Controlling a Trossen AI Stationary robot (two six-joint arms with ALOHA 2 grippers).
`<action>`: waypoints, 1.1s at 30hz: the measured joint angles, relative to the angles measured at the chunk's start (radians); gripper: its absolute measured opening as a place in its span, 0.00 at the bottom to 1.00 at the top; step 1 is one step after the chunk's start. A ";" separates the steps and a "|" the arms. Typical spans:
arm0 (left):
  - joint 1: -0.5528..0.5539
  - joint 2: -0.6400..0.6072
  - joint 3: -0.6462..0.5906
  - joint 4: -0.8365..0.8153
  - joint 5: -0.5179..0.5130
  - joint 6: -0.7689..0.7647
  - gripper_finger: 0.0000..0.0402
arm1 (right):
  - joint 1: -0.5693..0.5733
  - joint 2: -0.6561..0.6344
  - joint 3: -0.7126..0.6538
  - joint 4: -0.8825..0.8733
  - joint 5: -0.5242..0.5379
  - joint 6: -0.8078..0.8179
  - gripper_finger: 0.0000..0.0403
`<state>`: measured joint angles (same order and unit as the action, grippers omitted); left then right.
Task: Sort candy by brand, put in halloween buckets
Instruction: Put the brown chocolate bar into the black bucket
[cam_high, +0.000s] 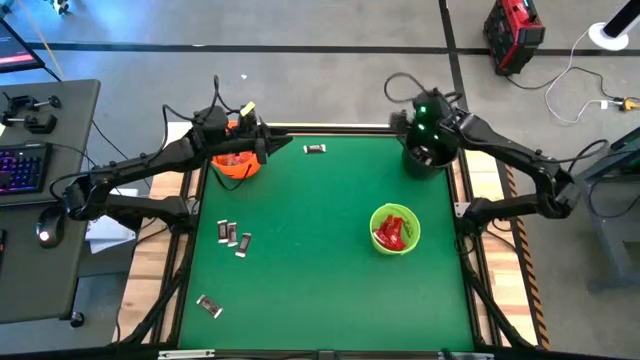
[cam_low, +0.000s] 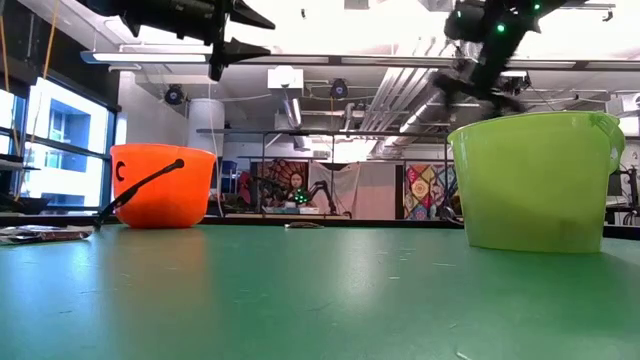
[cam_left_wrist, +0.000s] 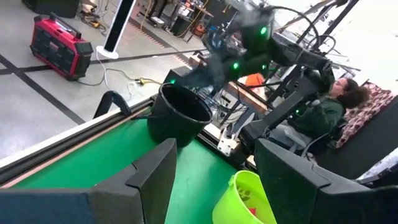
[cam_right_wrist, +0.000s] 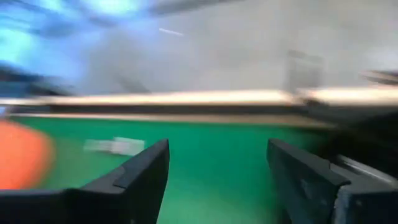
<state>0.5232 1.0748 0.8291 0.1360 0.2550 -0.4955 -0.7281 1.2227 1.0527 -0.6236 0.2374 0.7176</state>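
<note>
We take the lime green bucket (cam_high: 395, 229) as landmark and go left to right across the high view.

- Far left of it, toward the near edge: 1 silvery-wrapped candy (cam_high: 209, 306) alone on the green table (cam_high: 300, 260).
- Left of it, about level: 3 dark-wrapped candies (cam_high: 234, 237) lying close together, apart from all buckets.
- Left and farther back: orange bucket (cam_high: 236, 162) with red wrappers showing inside. The left gripper (cam_high: 262, 148) hangs over its rim, fingers (cam_left_wrist: 152, 177) part open with nothing between them.
- Behind and left of it, near the far edge: 1 more dark candy (cam_high: 314, 149).
- Landmark itself holds red-wrapped candy (cam_high: 393, 232).
- Just behind and right of it: black bucket (cam_high: 427, 156), with the right gripper (cam_high: 425, 128) above it. Its fingers (cam_right_wrist: 146, 171) stand wide apart and hold nothing; we cannot see what lies inside.

Risks, in our judgement:
- Red wrappers sit in 2 buckets, orange and lime; if they are 1 brand, the sort is already mixed.
- The 3 clustered candies lie close enough that a pinch could catch 2 at once or push 1 aside.
- The right wrist view is smeared; a swing low past the lime bucket could knock it.
</note>
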 joint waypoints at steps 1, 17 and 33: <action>0.000 0.000 0.000 0.003 0.000 0.000 0.51 | 0.008 0.012 0.002 0.099 -0.060 -0.008 0.65; 0.000 -0.021 0.000 0.290 0.165 -0.202 0.51 | 0.095 0.723 0.584 0.159 -0.471 -0.282 0.65; 0.000 -0.081 0.000 0.295 0.180 -0.227 0.51 | 0.135 1.220 1.128 -0.166 -0.489 -0.158 0.65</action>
<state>0.5228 0.9939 0.8288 0.4306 0.4353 -0.7227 -0.5933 2.4428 2.1803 -0.7892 -0.2515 0.5592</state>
